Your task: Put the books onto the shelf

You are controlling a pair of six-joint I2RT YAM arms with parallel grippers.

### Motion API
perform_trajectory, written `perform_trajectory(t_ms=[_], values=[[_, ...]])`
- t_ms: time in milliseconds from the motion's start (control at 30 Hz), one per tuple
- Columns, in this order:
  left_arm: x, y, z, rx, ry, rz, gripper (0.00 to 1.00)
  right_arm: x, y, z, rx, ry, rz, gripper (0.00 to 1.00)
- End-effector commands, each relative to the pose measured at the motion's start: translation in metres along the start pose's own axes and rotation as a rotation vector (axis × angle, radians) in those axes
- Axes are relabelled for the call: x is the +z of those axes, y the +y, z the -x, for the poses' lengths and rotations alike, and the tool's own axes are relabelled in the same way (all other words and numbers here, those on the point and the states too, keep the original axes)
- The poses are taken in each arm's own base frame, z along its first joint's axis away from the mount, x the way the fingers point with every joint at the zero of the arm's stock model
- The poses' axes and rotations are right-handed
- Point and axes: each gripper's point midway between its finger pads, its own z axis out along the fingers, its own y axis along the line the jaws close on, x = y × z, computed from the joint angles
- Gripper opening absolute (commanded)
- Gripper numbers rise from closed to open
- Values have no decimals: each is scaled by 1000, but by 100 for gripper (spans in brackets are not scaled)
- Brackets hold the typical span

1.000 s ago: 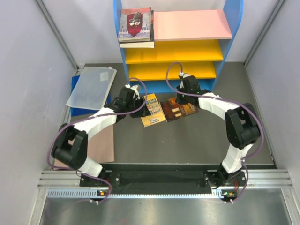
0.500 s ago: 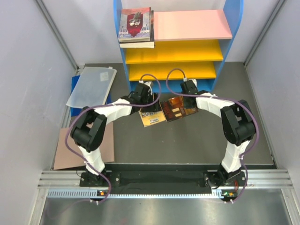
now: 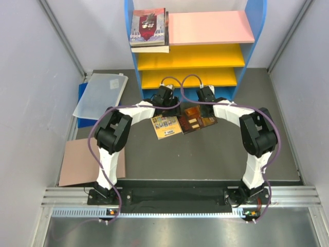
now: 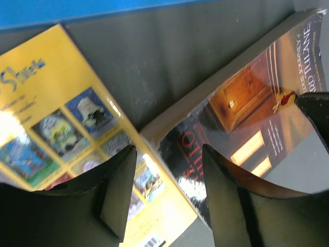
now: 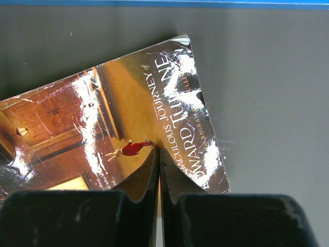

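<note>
- Left of the left gripper [image 4: 168, 154] the yellow book [image 4: 61, 118] lies flat on the table [image 3: 205, 154], and its right edge runs between the jaws.
- The left gripper's jaws stand about half parted with nothing between them. They straddle the spot where the yellow book meets the dark book [image 4: 241, 123], whose corner touches the yellow one.
- Right of those jaws, the right gripper [image 5: 158, 152] is closed tight. Its tips rest on the dark book's glossy cover by a small red figure, and it grips nothing.
- Just ahead of both grippers stands the blue foot of the shelf [image 3: 257, 31], with only a narrow strip of table between. Behind them, and right of the right jaws, bare table stretches wide.
- Since a second ago the left gripper has swung in from the yellow book's left side to its far right corner, and that book has shifted a little. The right gripper has stayed closed on the same cover.
- Far ahead and left of the left jaws, a stack of books [image 3: 149, 28] sits on the shelf's pink top board [image 3: 211, 28].
- Far left of the jaws lie a folder [image 3: 101, 95] and a cardboard sheet [image 3: 85, 164], near the grey wall [image 3: 31, 103].
</note>
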Motion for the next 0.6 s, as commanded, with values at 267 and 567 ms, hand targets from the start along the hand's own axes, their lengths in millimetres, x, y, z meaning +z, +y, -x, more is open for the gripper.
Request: perform_trajectory(t_ms=[267,567], values=[[0,-38,35,10,-67,-121,53,5,5,-13,-34,46,28,0],[-1,-53,38,28,-36,-173,51,6,5,-16,-47,54,32,0]])
